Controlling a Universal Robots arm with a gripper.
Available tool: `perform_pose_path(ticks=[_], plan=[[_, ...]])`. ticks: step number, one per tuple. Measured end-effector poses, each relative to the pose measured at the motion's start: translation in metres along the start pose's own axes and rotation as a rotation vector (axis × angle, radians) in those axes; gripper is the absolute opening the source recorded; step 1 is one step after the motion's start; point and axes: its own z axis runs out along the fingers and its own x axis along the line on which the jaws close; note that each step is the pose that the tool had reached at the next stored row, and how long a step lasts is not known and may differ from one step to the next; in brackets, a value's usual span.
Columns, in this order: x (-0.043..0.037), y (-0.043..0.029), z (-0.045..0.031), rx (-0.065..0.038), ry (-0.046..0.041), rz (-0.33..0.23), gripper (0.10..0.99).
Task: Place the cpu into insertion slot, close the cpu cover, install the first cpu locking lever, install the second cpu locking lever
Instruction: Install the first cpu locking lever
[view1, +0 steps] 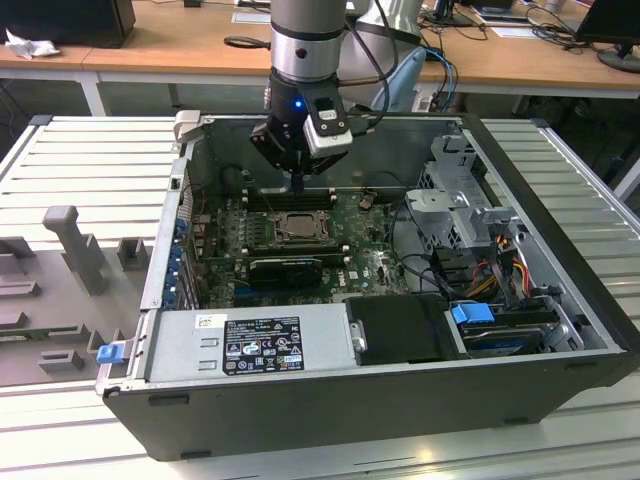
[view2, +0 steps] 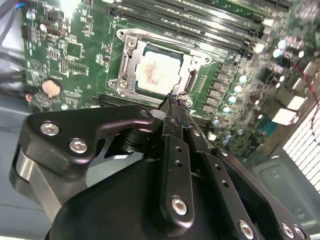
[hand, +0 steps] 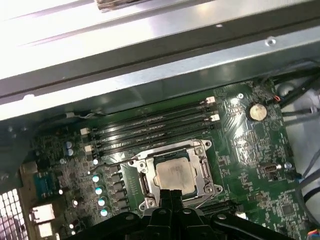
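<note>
Gripper (view2: 174, 102) body fills the near part of the second wrist view, its fingers (view2: 172, 115) pressed together into one narrow black tip with no gap and nothing between them; same closed tip in the first wrist view (hand: 171, 196), cut off by the frame edge lower down. Tip sits just at the near edge of the insertion slot (view2: 155, 70), whether touching the metal or hovering just above it can't be told. Cpu (view2: 156, 72) already lies flat in the socket, pale silvery-beige face up with a faint reddish smear, also seen in the first wrist view (hand: 174, 174). Cpu cover (view2: 125, 60) frame appears down around the chip, silvery rim visible on all sides except where the gripper hides the near edge; the locking levers can't be made out for certain. Beyond the socket run the long black memory slots (hand: 150, 127), then the grey chassis wall (hand: 150, 65). Exterior view: gripper (view1: 297, 185) hangs over the socket (view1: 297, 228) inside the open computer case (view1: 560, 300), chip itself too small to separate from its frame there; power supply (view1: 250, 340) nearest the camera, drive cage (view1: 455, 215) on the exterior view's right, wooden desks (view1: 180, 40) at the back.
</note>
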Motion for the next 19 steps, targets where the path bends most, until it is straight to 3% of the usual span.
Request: perform_pose_path(ticks=[2,3,5,6,10,12,19], plan=[[0.0032,-0.0009,0.001,0.0,0.0004,-0.023,0.106],[0.0088,-0.0022,0.0019,0.0,-0.001,-0.024,0.106],[0.0223,-0.0054,0.004,-0.003,-0.0136,-0.024,0.106],[0.025,-0.006,0.0052,-0.003,-0.0158,-0.027,0.106],[0.0251,-0.0063,0.0095,-0.002,-0.0134,-0.121,0.106],[0.0271,-0.0068,0.0117,-0.002,-0.0127,-0.142,0.106],[0.0634,-0.013,0.0159,-0.002,-0.0128,-0.144,0.106]])
